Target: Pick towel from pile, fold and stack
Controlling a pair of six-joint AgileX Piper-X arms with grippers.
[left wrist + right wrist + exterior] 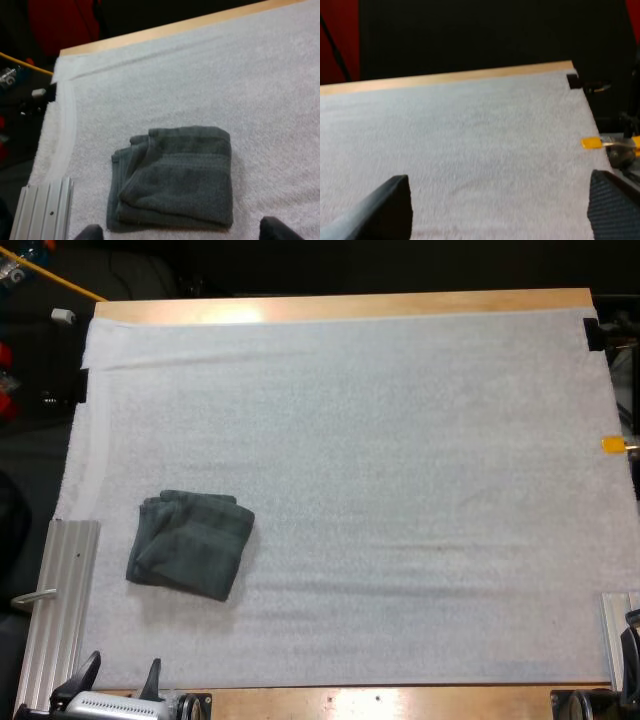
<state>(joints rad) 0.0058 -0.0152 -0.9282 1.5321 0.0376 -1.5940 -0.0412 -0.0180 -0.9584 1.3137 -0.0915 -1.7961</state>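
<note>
- Left gripper (124,668): two fingertips stand at the near edge of the surface (350,308); the silver body behind them is partly cut off by the picture's lower edge. In its wrist view just the finger ends (91,233) show, set apart and clear of the towel's near hem.
- Right gripper (500,207): both fingers (385,207) cut by the frame, wide apart over the white mat (470,140).
- Folded towel (190,545): underside and inner folds hidden; layer count cannot be told.
- Metal rail (60,610): near end cut off.
- Small white item (64,315): too small to identify.

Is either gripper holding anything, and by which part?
Nothing held: left gripper and right gripper both open; folded towel lies free on the mat.
</note>
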